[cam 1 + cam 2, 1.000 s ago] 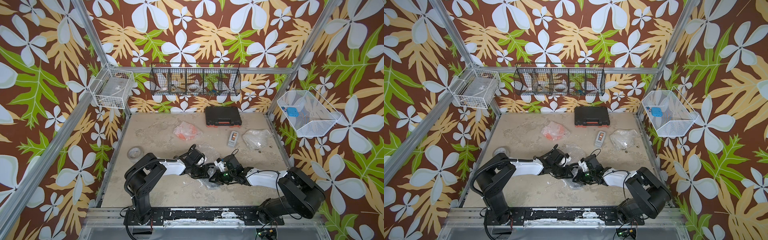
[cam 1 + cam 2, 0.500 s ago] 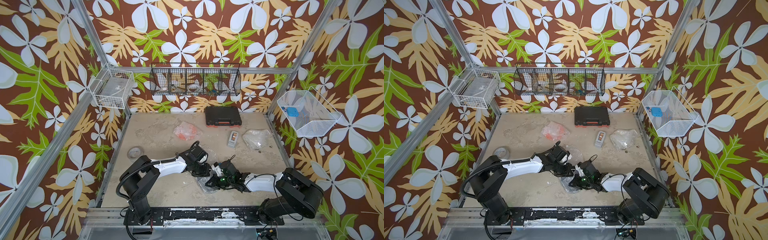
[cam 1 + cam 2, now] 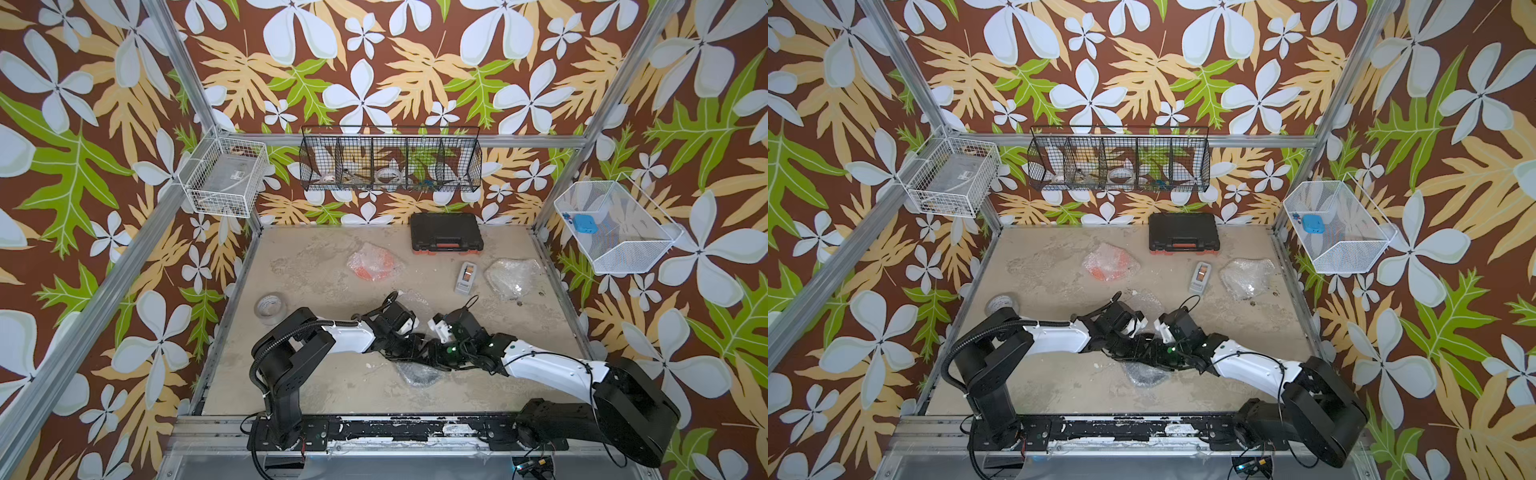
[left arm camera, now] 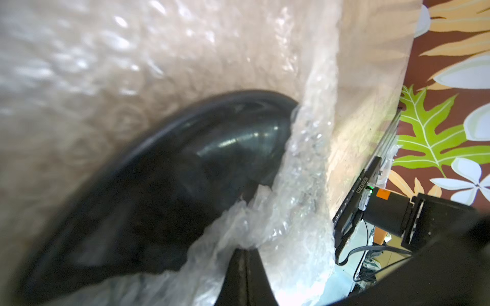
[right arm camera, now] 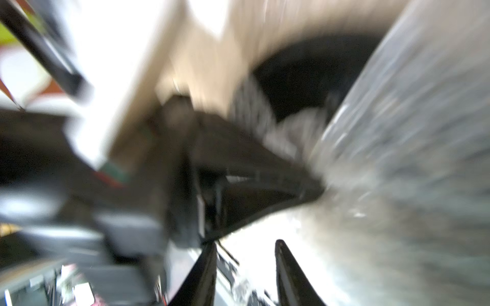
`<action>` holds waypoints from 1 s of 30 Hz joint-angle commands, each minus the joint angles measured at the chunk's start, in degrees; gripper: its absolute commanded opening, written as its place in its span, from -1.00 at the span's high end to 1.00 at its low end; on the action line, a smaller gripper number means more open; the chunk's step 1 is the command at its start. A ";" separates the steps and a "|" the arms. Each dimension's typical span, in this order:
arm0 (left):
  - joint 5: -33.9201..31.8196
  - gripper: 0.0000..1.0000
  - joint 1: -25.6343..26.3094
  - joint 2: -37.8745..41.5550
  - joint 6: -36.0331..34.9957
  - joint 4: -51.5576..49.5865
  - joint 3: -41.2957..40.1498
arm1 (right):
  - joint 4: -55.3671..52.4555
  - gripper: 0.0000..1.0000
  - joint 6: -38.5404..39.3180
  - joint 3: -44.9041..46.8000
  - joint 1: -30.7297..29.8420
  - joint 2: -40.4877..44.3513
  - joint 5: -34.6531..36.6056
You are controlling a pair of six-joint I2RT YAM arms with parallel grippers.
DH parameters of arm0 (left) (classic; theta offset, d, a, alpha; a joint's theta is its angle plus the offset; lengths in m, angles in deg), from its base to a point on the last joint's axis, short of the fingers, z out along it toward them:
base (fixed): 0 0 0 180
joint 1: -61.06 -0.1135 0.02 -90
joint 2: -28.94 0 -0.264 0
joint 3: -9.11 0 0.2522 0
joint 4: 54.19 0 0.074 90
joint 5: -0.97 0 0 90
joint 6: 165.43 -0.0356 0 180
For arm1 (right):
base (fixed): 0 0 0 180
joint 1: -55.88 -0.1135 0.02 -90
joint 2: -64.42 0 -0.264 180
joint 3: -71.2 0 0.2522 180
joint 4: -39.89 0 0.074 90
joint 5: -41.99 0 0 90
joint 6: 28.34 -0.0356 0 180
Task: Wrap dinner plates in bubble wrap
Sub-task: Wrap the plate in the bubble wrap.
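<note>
Pinched tight in the left claw (image 4: 245, 250): a crumpled fold of bubble wrap (image 4: 286, 201), lying across the black plate (image 4: 159, 185) just ahead of the tips. Right claw (image 5: 246, 242) parted, nothing clearly between its tips, close alongside. Probably stiff, slick and breakable under soft, springy film; best taken by the wrap's loose edge, not the glossy rim. Shown clearly only from the left wrist: bare plate beyond the fold. Shown only in both top views: wrapped orange plate (image 3: 372, 266) and cream plate (image 3: 513, 276), well beyond both claws on the surface (image 3: 324, 386). Right wrist too blurred for detail.
</note>
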 commanded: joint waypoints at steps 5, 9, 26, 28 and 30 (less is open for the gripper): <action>-8.42 0.99 0.26 -0.42 -3.59 -14.72 -1.87 | -6.74 0.92 12.80 -0.83 5.39 -4.92 -1.30; -8.97 0.99 -0.16 0.34 -5.13 -16.10 -0.53 | -1.35 1.00 9.47 4.04 3.72 -6.13 -3.34; -9.50 1.00 -0.98 1.27 -10.67 -20.37 1.65 | 2.54 1.00 -0.29 2.54 -4.33 -1.74 1.68; -9.86 1.00 -1.01 1.77 -10.42 -20.52 1.89 | 2.95 1.00 1.64 2.75 -3.22 -5.94 0.08; -10.08 1.00 -0.95 2.41 -10.08 -20.46 2.41 | 4.61 1.00 1.84 3.86 -3.02 -8.96 0.01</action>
